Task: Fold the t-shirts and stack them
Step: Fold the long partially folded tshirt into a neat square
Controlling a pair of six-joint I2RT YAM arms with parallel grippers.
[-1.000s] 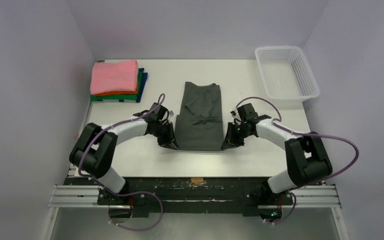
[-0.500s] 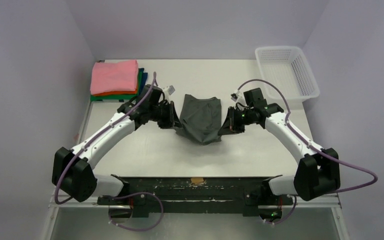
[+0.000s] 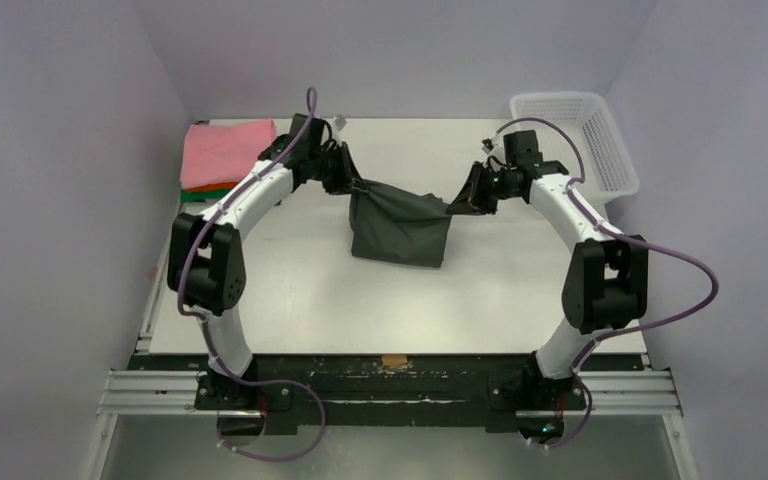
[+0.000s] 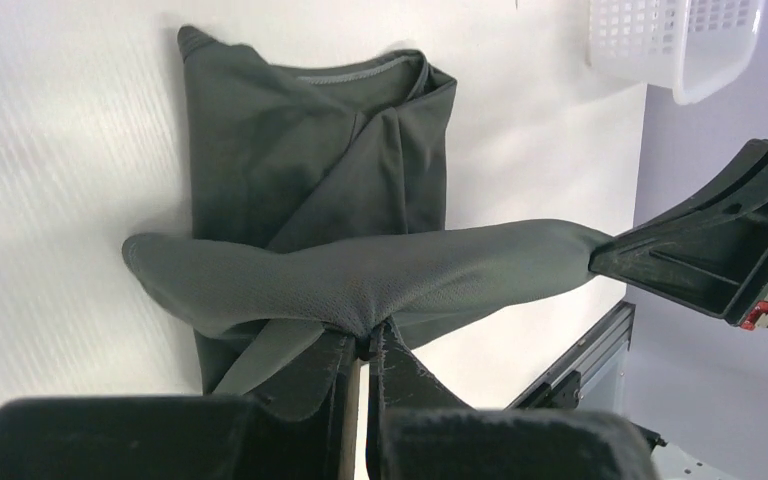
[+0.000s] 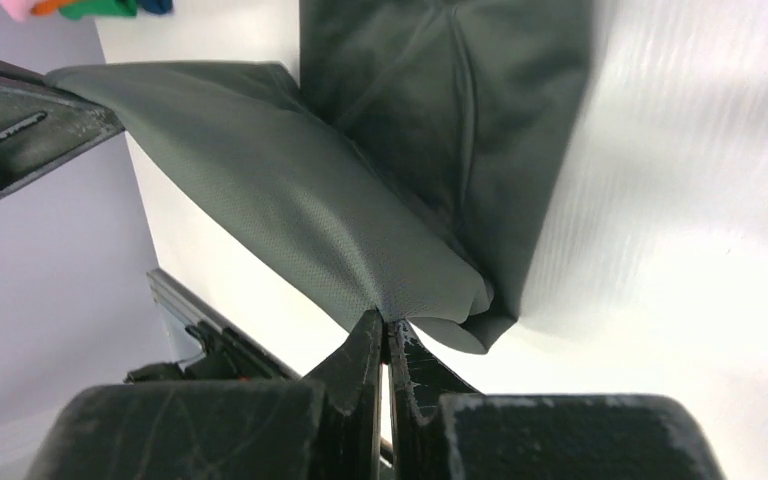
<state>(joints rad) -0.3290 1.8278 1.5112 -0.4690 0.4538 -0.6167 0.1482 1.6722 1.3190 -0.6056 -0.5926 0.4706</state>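
Note:
The dark charcoal-grey t-shirt [image 3: 400, 225] lies mid-table with its near hem lifted over toward the back. My left gripper [image 3: 350, 183] is shut on the hem's left corner [image 4: 360, 310]. My right gripper [image 3: 463, 203] is shut on the right corner [image 5: 400, 290]. The lifted edge stretches taut between them above the rest of the shirt [image 4: 300, 150] [image 5: 460, 90]. The folded stack, pink on top [image 3: 222, 150] over orange and green, sits at the back left, partly hidden by my left arm. The dark blue shirt shows only in the right wrist view [image 5: 155, 6].
A white mesh basket [image 3: 580, 130] stands at the back right corner, also in the left wrist view [image 4: 675, 40]. The table's [image 3: 290, 290] near edge meets a black rail with the arm bases. Purple-grey walls close in the sides and back.
Both grippers have carried the shirt's near hem up and toward the back of the table, folding the shirt over itself. Both arms have stretched far forward.

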